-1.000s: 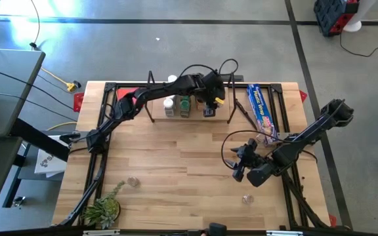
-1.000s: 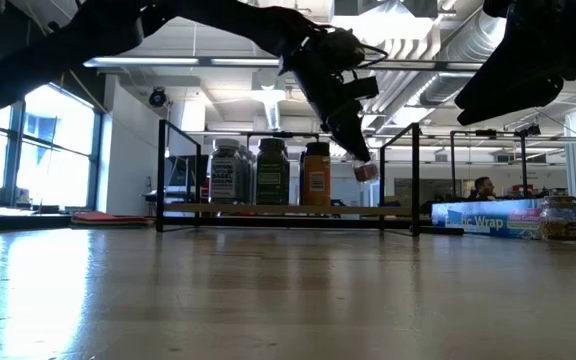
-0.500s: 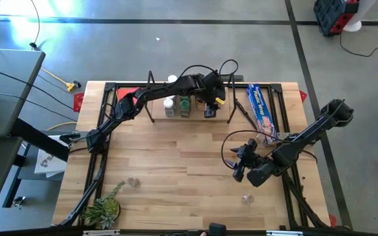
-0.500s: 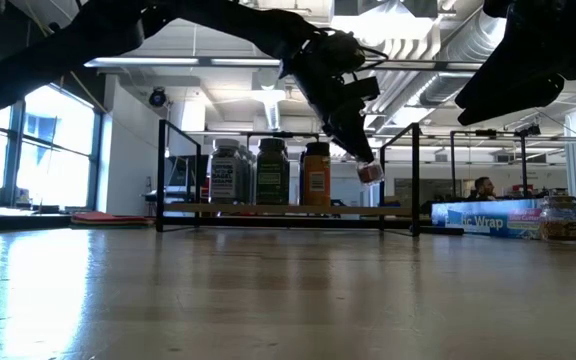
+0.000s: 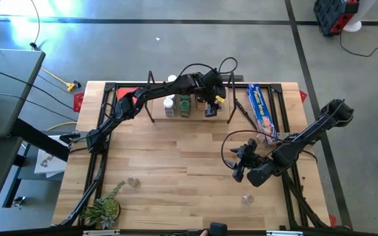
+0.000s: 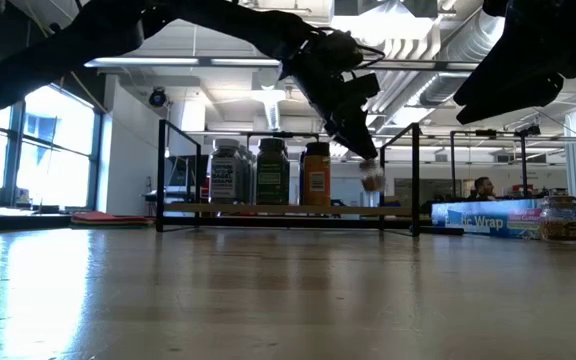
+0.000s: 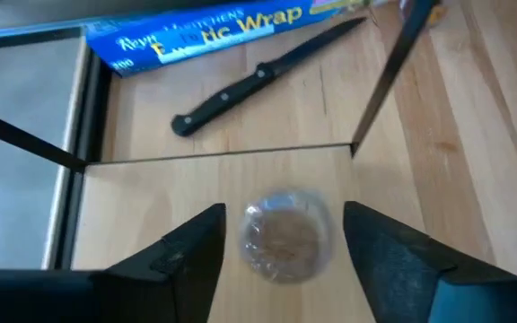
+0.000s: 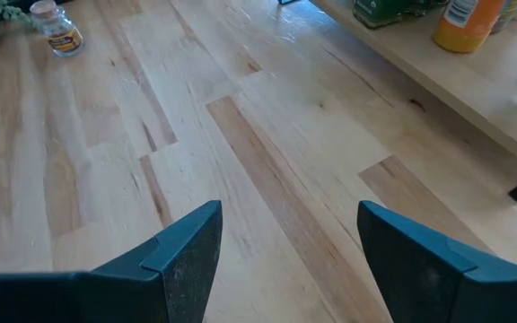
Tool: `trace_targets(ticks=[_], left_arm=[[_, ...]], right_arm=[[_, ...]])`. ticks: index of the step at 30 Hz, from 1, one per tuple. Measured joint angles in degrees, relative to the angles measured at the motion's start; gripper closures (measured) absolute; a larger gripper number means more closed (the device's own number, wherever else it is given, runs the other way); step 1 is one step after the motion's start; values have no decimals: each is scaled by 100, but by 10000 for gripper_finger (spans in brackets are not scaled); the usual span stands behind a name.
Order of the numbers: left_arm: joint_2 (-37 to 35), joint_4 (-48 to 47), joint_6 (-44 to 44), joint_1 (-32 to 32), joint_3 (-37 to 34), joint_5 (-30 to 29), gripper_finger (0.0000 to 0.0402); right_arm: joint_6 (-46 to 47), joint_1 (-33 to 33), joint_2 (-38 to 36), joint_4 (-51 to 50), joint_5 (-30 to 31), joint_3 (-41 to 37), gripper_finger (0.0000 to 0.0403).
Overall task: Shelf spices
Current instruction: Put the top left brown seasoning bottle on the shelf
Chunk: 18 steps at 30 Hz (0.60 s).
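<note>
wooden table (image 5: 176, 164) w/ butcher-block top is seen from above, grey concrete floor around it. shelf (image 5: 189, 117) is set near the far edge, light board base w/ thin black wire uprights; in the low view the shelf (image 6: 288, 208) is seen level across the table, three spice jars (image 6: 271, 172) stood in a row on its board, dark-topped at left and middle, orange one at right.

left gripper (image 5: 210, 105) is reached over the shelf's right part, just right of the row of jars. a small clear jar w/ brownish contents (image 7: 281, 236) is seen between its fingers (image 7: 196, 251) in the left wrist view, over the shelf board; in the low view that jar (image 6: 372, 178) is blurred, just under the fingertips and above the board. whether it's gripped or loose can't be told; the jaws are set only a bit wider than the jar.

right gripper (image 5: 239, 165) is held over the table's right-middle, well apart from the shelf, jaws spread wide w/ nothing between them per the right wrist view.

loose jars: one (image 5: 134, 181) near the plant (image 5: 104, 210) at the front left, one (image 5: 247, 198) at front right. blue wrap box (image 5: 262, 108) and a black-handled knife (image 7: 258, 76) are laid right of the shelf. a red square (image 5: 126, 94) is partly seen at the far left.
</note>
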Motion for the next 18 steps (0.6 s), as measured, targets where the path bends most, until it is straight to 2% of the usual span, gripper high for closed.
trace_targets(ticks=[5, 12, 15, 18], left_arm=[[0, 33, 2, 7, 0, -35, 152], [-10, 32, 6, -21, -3, -277, 147], [-250, -408, 50, -81, 57, -496, 147], [-703, -885, -19, -187, 73, -560, 147]], right_arm=[[-1, 0, -1, 53, -2, 0, 149], [-24, -42, -1, 62, 0, 0, 149], [-353, -388, -4, 51, -143, 137, 149], [-1324, -1042, -10, -27, -804, 532, 150]])
